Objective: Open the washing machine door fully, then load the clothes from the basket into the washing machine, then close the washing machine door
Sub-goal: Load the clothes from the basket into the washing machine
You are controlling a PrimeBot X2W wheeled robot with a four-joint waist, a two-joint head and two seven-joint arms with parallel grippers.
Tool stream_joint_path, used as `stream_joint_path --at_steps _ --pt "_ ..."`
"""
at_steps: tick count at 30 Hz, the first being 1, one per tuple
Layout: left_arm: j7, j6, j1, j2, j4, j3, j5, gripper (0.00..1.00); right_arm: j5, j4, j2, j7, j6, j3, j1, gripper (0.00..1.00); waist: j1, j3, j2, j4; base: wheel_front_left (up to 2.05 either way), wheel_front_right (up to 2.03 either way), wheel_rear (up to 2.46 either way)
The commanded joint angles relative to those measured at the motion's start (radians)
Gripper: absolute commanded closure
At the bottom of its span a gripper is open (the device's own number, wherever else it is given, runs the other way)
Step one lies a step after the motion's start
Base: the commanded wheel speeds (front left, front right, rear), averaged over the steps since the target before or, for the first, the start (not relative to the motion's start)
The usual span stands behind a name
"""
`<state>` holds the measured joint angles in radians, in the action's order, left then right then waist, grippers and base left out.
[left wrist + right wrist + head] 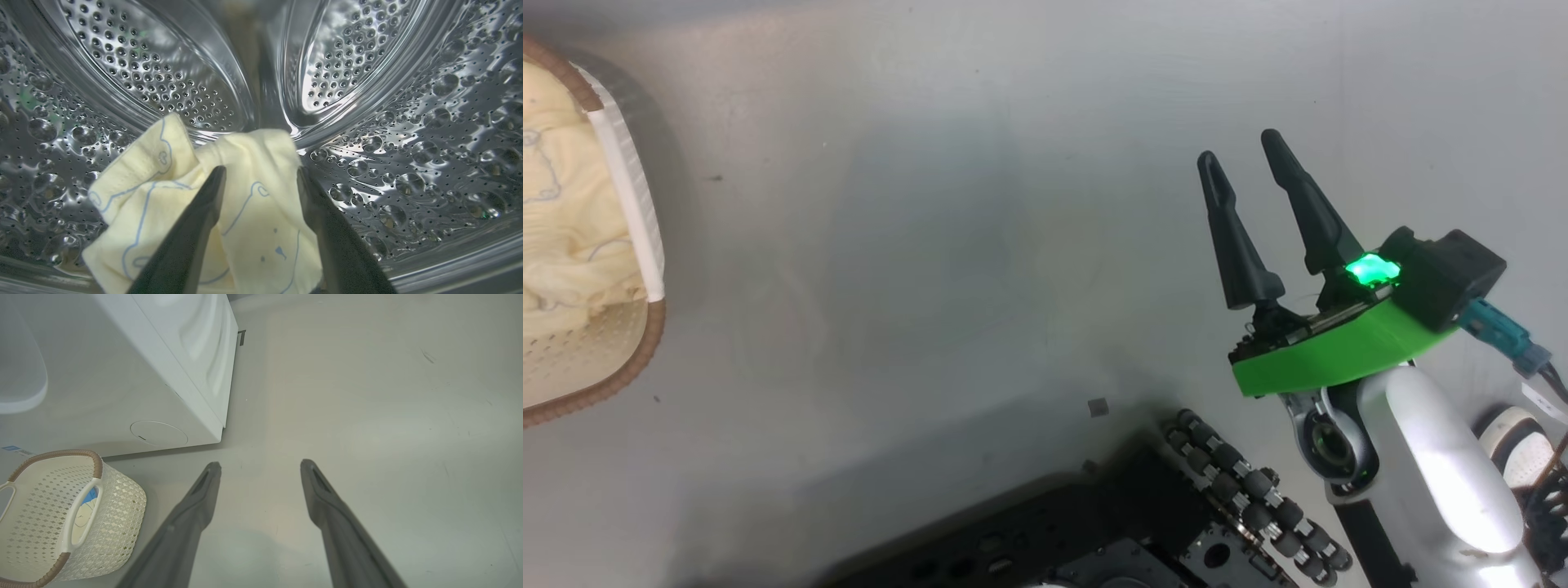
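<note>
My left gripper (261, 170) is inside the washing machine's perforated steel drum (408, 163). Its fingers stand open, and a piece of the clothes (139, 183), cream with blue line drawings, lies loose between and under them on the drum wall. More cream clothes (564, 229) fill the basket (645, 343) at the head view's left edge. In the right wrist view the basket (118, 506) stands before the white washing machine (122, 375), with a bit of clothes (83, 516) showing inside. My right gripper (1240, 149) (260, 464) hangs open over bare floor. In the right wrist view, the washing machine door is most likely the pale rounded shape at that view's upper left.
My dark wheeled base (1094, 523) with its roller wheel (1250, 490) sits at the bottom of the head view. A small dark square (1098, 407) lies on the grey floor. A blurred pale rounded shape (20, 375) crosses the washer's front at upper left.
</note>
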<state>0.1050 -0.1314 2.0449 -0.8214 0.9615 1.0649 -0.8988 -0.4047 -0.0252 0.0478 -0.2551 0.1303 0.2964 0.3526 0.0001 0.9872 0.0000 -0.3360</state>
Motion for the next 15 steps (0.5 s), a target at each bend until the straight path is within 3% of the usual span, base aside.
stream_joint_path --at_steps 1,15 --pt "0.009 0.001 0.022 -0.015 -0.01 -0.008 -0.009 0.0 -0.001 0.02 0.002 -0.007 0.0 0.005 -0.029 0.0 -0.0001 -0.01 0.0 0.009 0.0 0.0 0.0" --pt "0.118 0.001 -0.162 0.032 -0.043 0.072 -0.15 0.0 0.094 -0.007 0.002 -0.007 0.0 -0.091 -0.013 0.0 -0.0001 -0.153 0.0 0.109 0.0 0.0 0.0"
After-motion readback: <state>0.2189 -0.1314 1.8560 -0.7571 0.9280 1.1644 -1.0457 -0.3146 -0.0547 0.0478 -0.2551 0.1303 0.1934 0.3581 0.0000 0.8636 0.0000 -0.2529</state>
